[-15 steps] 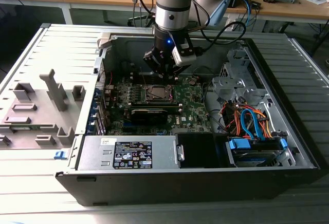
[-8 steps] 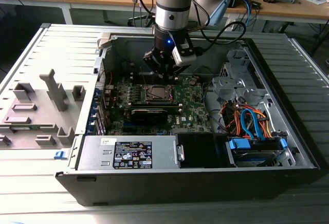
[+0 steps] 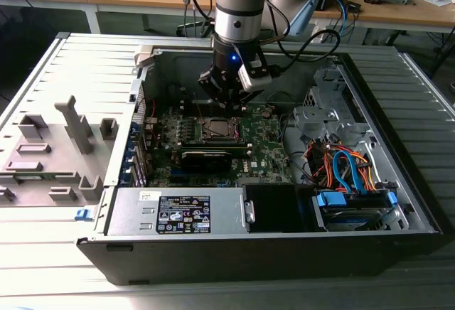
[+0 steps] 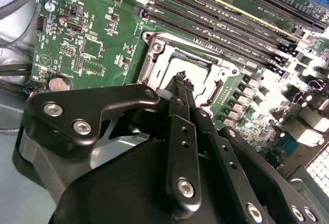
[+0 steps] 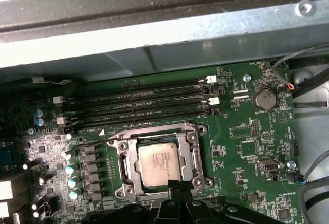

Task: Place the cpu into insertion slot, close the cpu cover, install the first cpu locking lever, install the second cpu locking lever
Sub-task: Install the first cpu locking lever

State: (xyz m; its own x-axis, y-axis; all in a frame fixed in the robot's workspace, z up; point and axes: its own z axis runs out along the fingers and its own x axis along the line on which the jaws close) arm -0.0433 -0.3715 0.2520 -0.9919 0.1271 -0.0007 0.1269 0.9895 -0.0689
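**Gripper poised over the closed socket**

The black two-finger gripper (image 4: pixel 181 80) hovers with fingers pinched narrow, holding nothing, at the edge of the silver square-windowed cpu cover (image 5: pixel 158 163). The cover is down over the grey-topped square cpu (image 5: pixel 160 164), which sits in the socket. Best approach, I'd judge: press the lever squarely and avoid slipping. Print on the chip is unreadable.

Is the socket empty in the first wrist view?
No, a silver chip lies inside the socket frame, under the cover.
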